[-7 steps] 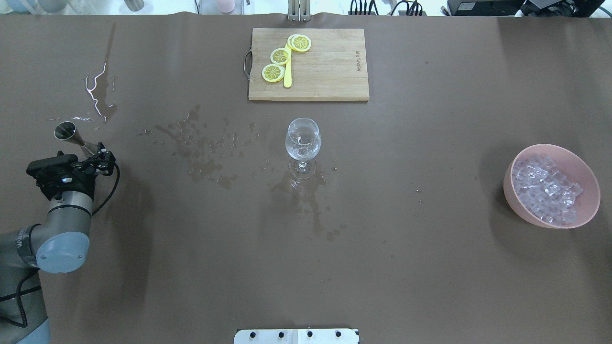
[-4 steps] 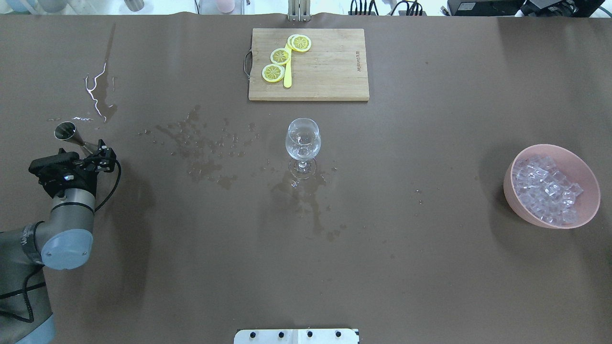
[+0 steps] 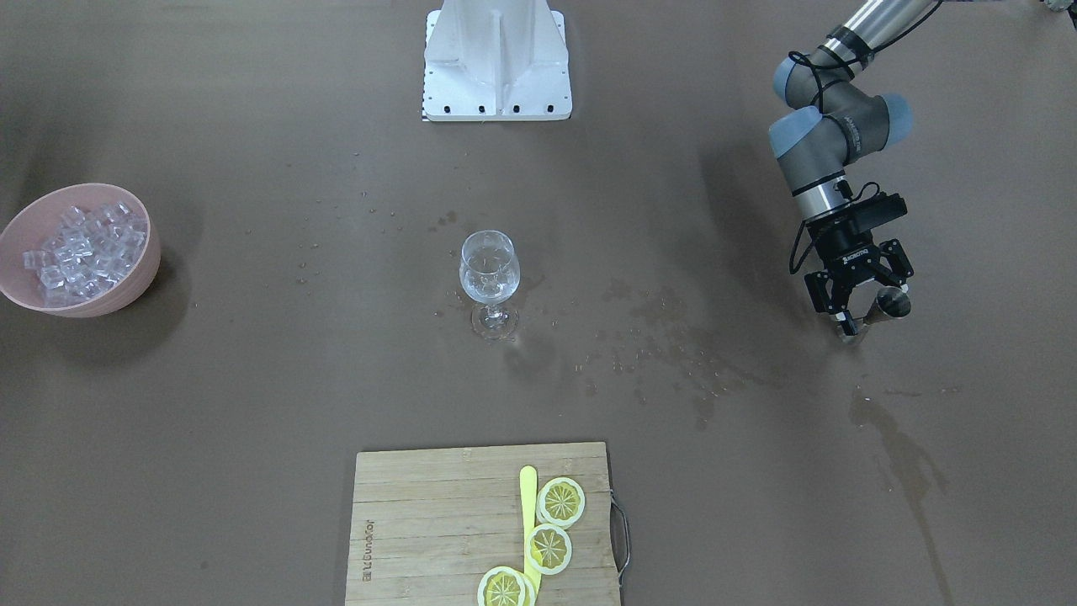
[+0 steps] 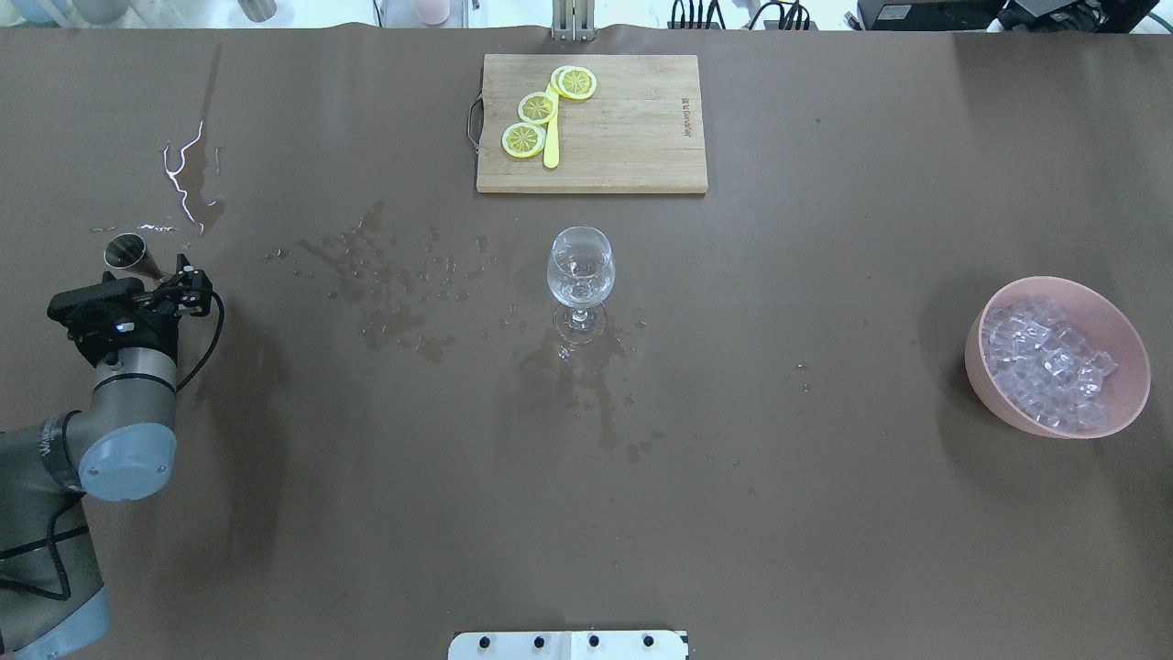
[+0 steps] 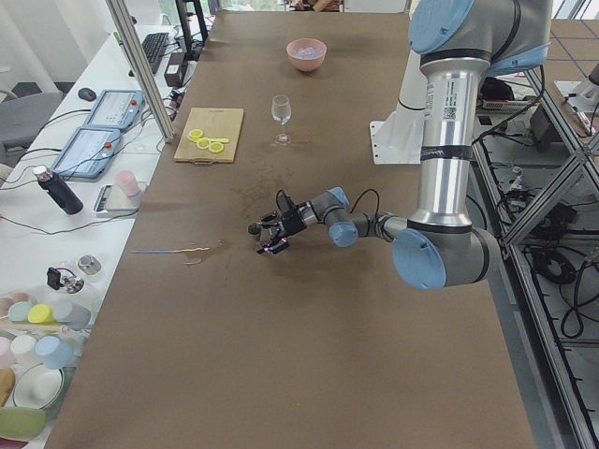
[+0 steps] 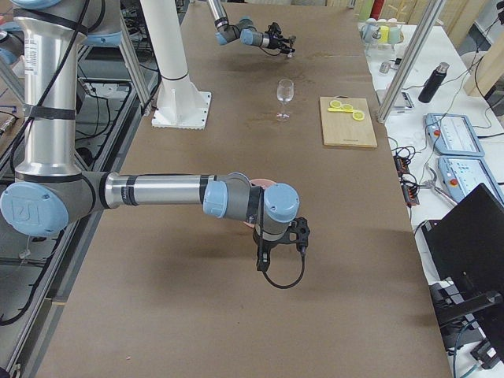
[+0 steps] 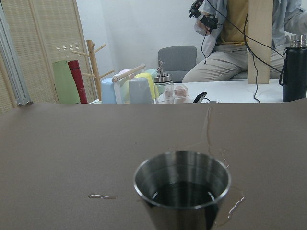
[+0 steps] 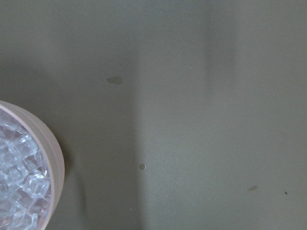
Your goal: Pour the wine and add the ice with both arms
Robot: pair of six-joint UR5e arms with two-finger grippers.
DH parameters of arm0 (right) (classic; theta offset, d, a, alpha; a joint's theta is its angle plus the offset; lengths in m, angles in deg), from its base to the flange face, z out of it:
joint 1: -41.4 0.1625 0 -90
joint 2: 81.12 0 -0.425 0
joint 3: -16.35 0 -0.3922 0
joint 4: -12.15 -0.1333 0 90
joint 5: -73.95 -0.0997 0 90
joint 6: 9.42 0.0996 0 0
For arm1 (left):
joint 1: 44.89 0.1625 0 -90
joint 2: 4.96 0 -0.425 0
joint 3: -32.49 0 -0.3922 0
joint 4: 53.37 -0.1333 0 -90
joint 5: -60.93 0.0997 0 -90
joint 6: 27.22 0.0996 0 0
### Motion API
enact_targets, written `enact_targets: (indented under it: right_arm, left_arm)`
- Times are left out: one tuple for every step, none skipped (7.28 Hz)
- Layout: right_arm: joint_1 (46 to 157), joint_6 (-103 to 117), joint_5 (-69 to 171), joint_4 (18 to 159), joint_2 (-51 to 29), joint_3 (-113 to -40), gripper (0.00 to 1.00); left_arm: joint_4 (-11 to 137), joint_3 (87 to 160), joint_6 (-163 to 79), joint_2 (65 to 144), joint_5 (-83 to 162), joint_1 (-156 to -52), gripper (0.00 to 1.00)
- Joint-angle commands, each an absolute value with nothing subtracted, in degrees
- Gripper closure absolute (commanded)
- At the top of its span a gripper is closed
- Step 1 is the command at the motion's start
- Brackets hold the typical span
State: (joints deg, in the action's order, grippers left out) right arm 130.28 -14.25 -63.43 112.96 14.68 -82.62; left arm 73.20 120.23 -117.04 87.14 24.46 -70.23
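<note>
Wine (image 7: 184,191) pooled in a steel jigger (image 4: 128,252) at the table's left end, left gripper (image 4: 183,291) fingers still open around the jigger's lower cone, wine glass (image 4: 580,270) upright mid-table below a cutting board (image 4: 632,128), ice (image 4: 1045,362) heaped in a pink bowl (image 4: 1123,344) far right, right gripper (image 6: 293,235) beside that bowl, finger state impossible to tell.

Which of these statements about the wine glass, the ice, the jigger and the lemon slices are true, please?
1. The wine glass stands upright near the table's middle. True.
2. The ice lies in the wine glass. False: it is heaped in the pink bowl.
3. The left pincer is at a metal jigger. True.
4. The jigger is empty. False: the left wrist view shows liquid inside.
5. The lemon slices lie on a wooden cutting board. True.
</note>
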Motion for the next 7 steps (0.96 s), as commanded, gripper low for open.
enact_targets:
  right_arm:
    - [130.3,-14.3,-63.4,113.0,14.7,-82.6,0.00]
    - [130.3,-14.3,-63.4,112.9,14.7,-82.6,0.00]
    - [130.3,-14.3,-63.4,112.9,14.7,-82.6,0.00]
    - [130.3,-14.3,-63.4,112.9,14.7,-82.7,0.00]
    - [130.3,-14.3,-63.4,112.9,14.7,-82.7,0.00]
    - [130.3,-14.3,-63.4,113.0,14.6,-82.7,0.00]
    - [130.3,-14.3,-63.4,112.9,14.6,-82.6,0.00]
  left_arm:
    - [73.3,119.0,-117.0,88.6,24.5,-70.4,0.22]
    - [73.3,119.0,-117.0,88.6,24.4,-70.5,0.31]
    - [73.3,119.0,-117.0,88.6,24.4,-70.9,0.40]
    - [73.3,119.0,-117.0,88.6,24.4,-71.0,0.53]
    - [73.3,119.0,-116.8,88.5,24.3,-71.1,0.65]
    - [73.4,119.0,-116.8,88.5,24.2,-71.2,0.80]
    - [73.5,119.1,-116.8,88.3,24.0,-71.3,1.00]
